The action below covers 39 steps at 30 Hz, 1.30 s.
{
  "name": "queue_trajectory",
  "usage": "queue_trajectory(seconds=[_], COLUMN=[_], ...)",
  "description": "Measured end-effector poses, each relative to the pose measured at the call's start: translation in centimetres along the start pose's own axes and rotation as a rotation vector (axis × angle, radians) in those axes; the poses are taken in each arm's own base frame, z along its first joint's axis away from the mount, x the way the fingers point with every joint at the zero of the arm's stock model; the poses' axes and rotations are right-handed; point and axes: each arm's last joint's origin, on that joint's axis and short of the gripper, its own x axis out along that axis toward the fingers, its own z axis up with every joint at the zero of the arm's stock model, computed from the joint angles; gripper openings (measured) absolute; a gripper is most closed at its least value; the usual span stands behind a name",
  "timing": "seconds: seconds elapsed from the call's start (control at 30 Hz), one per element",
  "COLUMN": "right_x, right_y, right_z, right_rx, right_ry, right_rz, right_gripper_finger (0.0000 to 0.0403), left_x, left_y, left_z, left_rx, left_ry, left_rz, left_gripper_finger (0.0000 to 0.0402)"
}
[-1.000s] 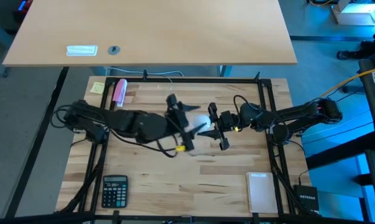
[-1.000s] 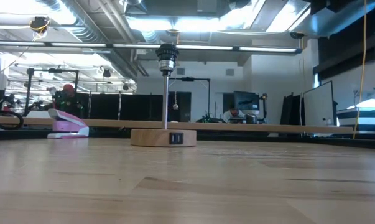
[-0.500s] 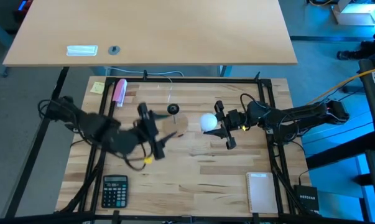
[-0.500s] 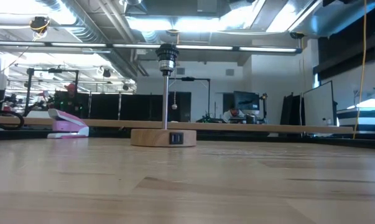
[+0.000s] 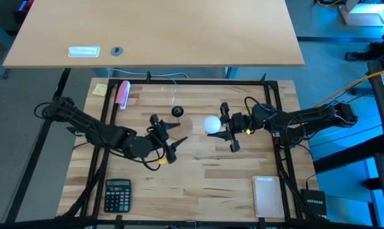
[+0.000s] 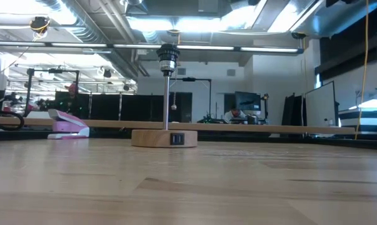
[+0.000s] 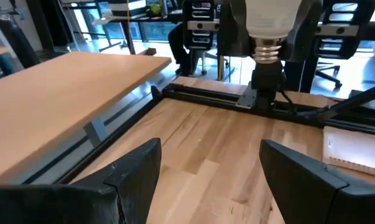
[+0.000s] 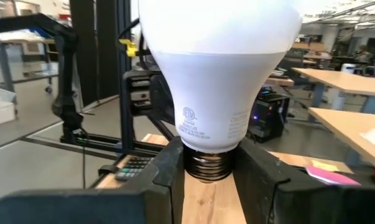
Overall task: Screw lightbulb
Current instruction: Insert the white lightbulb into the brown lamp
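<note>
Your left arm has pulled back from the middle of the surface: a second ago it lay stretched across to the right gripper, and now the left gripper point(image 5: 168, 137) sits left of centre, nearer the front edge, with its jaws apart and nothing between them. That reads as a handover finished, because the lightbulb point(image 5: 211, 124) is now carried by the right arm alone. The right gripper point(image 5: 227, 128) holds near the centre of the surface, a little toward the right edge, and its wrist view shows the jaws clamped on the lightbulb's screw base, the white globe standing out beyond the fingers point(image 8: 171, 163). The bulb is off the wood, held in the air. The lamp stand point(image 6: 165, 137), a wooden disc with a thin post and a black socket point(image 5: 177, 112) on top, stands just left of the bulb toward the back edge, untouched and empty. You probably have the awkward part ahead: with the grip on the threads themselves, the base cannot go far into the socket before the fingers get in the way, so expect a regrip or help from the left arm. The calculator point(image 5: 117, 194) stays clear at the front left corner.
</note>
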Motion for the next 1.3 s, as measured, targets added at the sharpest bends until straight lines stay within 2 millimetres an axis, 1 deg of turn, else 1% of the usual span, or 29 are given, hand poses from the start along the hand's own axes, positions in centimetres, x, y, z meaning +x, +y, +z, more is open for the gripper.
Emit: queue_trajectory(seconds=[0.23,0.33,0.43,0.53,0.6,0.63,0.73,0.8,0.93,1.07,1.17,1.23,1.3], right_x=[0.0,0.0,0.0,0.0,0.0,0.0,-0.1,-0.4,-0.8,-0.8,-0.7,-0.7,-0.7], right_y=[0.0,0.0,-0.1,-0.1,-0.1,-0.1,-0.1,0.0,0.0,0.1,0.1,0.1,0.1], right_z=[-0.1,-0.2,-0.2,-0.2,-0.2,-0.2,-0.1,0.2,0.7,0.2,0.0,0.0,0.0], right_rx=[0.0,0.002,0.003,0.002,0.002,0.002,0.005,0.004,0.003,0.027,0.039,0.038,0.038], right_ry=[0.007,0.018,0.024,0.021,0.021,0.021,0.022,0.014,0.005,0.052,0.065,0.06,0.06], right_rz=[-0.009,-0.019,-0.033,-0.034,-0.034,-0.034,-0.034,-0.034,-0.037,-0.033,-0.033,-0.033,-0.033], right_gripper_finger=[0.0108,0.0108,0.0108,0.0108,0.0108,0.0108,0.0108,0.0108,0.0108,0.0108,0.0108,0.0108,0.0108], left_x=[0.2,0.3,0.4,0.5,0.6,0.6,0.1,-0.4,-0.5,0.2,0.9,1.5,2.1], left_y=[0.1,0.1,0.3,0.5,0.7,0.7,0.3,-0.4,-1.0,-0.4,-0.3,-0.4,-0.4], left_z=[0.2,0.3,0.7,1.2,1.6,1.8,1.8,1.6,1.2,1.5,2.1,2.6,2.5], left_rx=[0.016,-0.007,-0.053,-0.082,-0.09,-0.087,-0.056,-0.096,-0.066,-0.073,-0.054,-0.046,-0.026], left_ry=[-0.01,-0.021,-0.025,-0.031,-0.039,-0.044,-0.043,-0.04,-0.032,-0.046,-0.078,-0.14,-0.204], left_rz=[0.004,0.003,0.01,0.017,0.021,0.022,-0.003,-0.035,-0.056,-0.027,-0.101,-0.179,-0.21], left_gripper_finger=[0.0263,0.0277,0.0315,0.0372,0.0392,0.0391,0.037,0.036,0.0354,0.0354,0.035,0.0345,0.0341])
